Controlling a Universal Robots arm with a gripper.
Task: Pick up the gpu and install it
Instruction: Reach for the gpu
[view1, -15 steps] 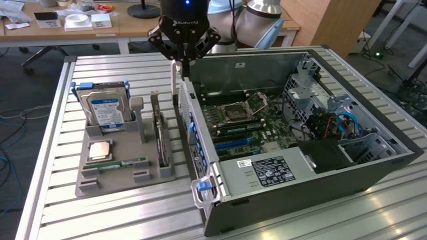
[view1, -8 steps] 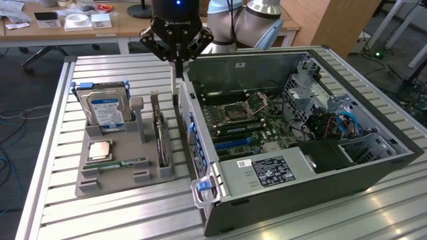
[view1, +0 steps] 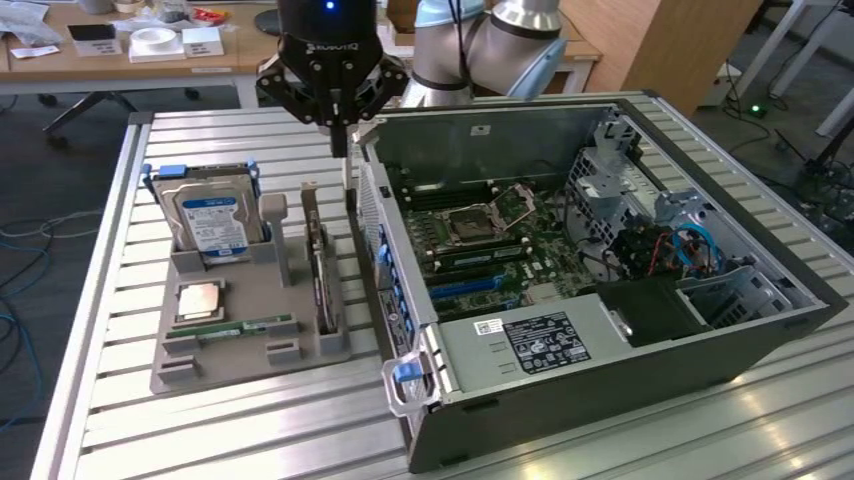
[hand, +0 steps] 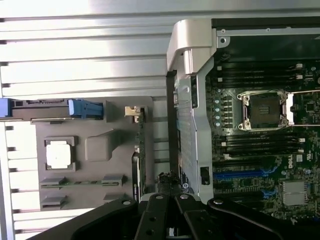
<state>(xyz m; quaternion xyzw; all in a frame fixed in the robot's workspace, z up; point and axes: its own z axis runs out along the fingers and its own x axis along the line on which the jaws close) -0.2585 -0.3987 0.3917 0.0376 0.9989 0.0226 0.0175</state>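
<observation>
The gpu (view1: 320, 272) stands on edge in a slot at the right side of the grey holder (view1: 227, 352), a thin dark card with a metal strip at its far end. The wrist view shows the gpu (hand: 139, 162) edge-on as a narrow green and black line. My gripper (view1: 342, 145) hangs above the far end of the card, over the gap between the holder and the computer case (view1: 534, 345). Its fingers are shut with nothing between them. In the wrist view the gripper (hand: 169, 184) sits just beside the card's edge.
The holder also carries a silver hard drive (view1: 210, 215) with a blue-white label, a square processor (view1: 200, 298) and a slim green memory stick (view1: 251, 325). The open case shows the motherboard (view1: 487, 235) with blue slots. All stands on a ribbed metal table (view1: 240, 430).
</observation>
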